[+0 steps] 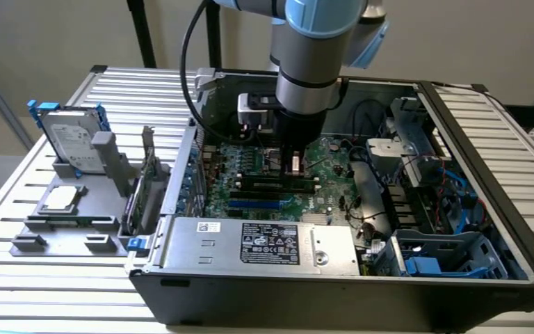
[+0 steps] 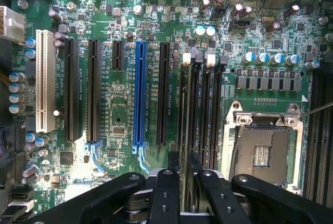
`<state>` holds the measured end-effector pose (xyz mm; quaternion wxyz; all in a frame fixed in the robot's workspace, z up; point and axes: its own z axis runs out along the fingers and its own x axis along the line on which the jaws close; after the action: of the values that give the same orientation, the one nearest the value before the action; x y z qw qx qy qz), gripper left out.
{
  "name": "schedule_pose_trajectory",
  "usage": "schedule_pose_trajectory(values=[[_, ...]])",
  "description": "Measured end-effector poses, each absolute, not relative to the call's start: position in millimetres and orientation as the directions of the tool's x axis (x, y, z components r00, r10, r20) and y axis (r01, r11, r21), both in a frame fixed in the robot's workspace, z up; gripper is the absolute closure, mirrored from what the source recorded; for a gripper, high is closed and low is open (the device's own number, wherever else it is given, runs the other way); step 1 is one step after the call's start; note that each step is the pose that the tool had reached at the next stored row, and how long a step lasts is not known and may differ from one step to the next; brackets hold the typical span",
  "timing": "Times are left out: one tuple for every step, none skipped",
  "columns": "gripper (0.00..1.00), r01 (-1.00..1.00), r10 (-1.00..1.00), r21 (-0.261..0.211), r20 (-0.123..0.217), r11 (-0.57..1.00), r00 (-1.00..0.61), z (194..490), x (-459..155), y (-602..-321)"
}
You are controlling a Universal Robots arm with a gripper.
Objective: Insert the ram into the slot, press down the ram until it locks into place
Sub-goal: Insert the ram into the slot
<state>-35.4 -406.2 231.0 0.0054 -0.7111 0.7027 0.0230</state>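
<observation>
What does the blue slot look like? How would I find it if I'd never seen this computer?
Look inside the open black computer case at the big green motherboard. Among its row of long parallel plastic slots lies the long blue plastic slot, flanked by black slots. It is the only blue one; the others are black or white.

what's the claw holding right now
Claw: holding nothing, part open around the long thin green ram stick.
</observation>
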Motion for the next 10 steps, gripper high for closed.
schedule_pose_trajectory(values=[[0.78,-1.000,-0.999,0.025,-0.040,-0.012,0.011,234,-35,-406],[0.78,-1.000,-0.999,0.025,-0.040,-0.012,0.011,237,-36,-406],[0.78,-1.000,-0.999,0.025,-0.040,-0.012,0.011,240,-36,-406],[0.78,-1.000,-0.999,0.025,-0.040,-0.012,0.011,242,-36,-406],[0.78,-1.000,-0.999,0.025,-0.040,-0.012,0.011,245,-37,-406],[0.78,-1.000,-0.999,0.025,-0.040,-0.012,0.011,246,-38,-406],[0.78,-1.000,-0.999,0.024,-0.041,-0.012,0.011,246,-38,-406],[0.78,-1.000,-0.999,0.024,-0.041,-0.012,0.011,246,-38,-406],[0.78,-1.000,-0.999,0.024,-0.041,-0.012,0.011,246,-38,-406],[0.78,-1.000,-0.999,0.024,-0.041,-0.012,0.011,246,-38,-406]])
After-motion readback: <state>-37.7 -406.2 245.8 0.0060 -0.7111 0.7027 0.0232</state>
